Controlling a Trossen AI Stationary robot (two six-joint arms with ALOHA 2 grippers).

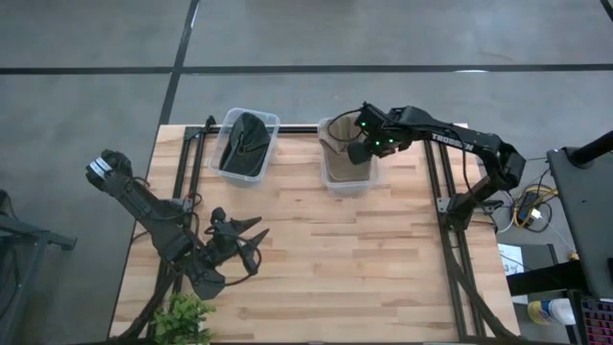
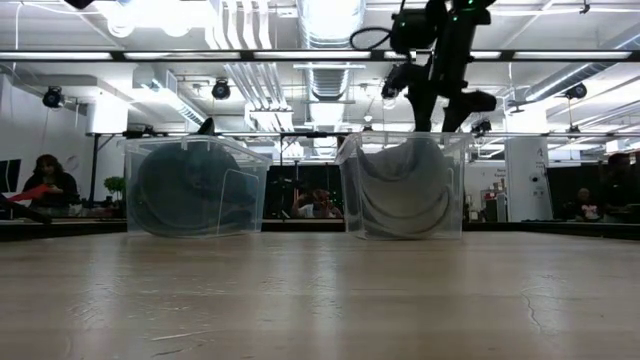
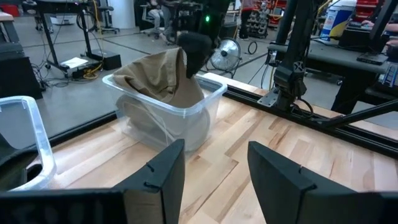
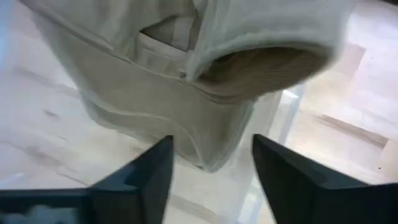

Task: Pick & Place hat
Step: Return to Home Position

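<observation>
A tan hat (image 1: 342, 158) lies bunched in the clear bin (image 1: 347, 182) at the table's far middle. Part of it rises above the bin's rim in the left wrist view (image 3: 163, 78). My right gripper (image 1: 359, 149) hovers just over the hat and bin, open, with the hat (image 4: 205, 68) ahead of its fingertips. A dark hat (image 1: 244, 144) lies in a second clear bin (image 1: 268, 123) to the left. My left gripper (image 1: 251, 235) is open and empty above the table's near left part.
The two bins stand side by side at the far edge. Black frame rails (image 1: 442, 206) run along the table's left and right sides. A small green plant (image 1: 182, 321) stands at the near left corner. Bare wood (image 1: 354, 259) lies between the bins and the near edge.
</observation>
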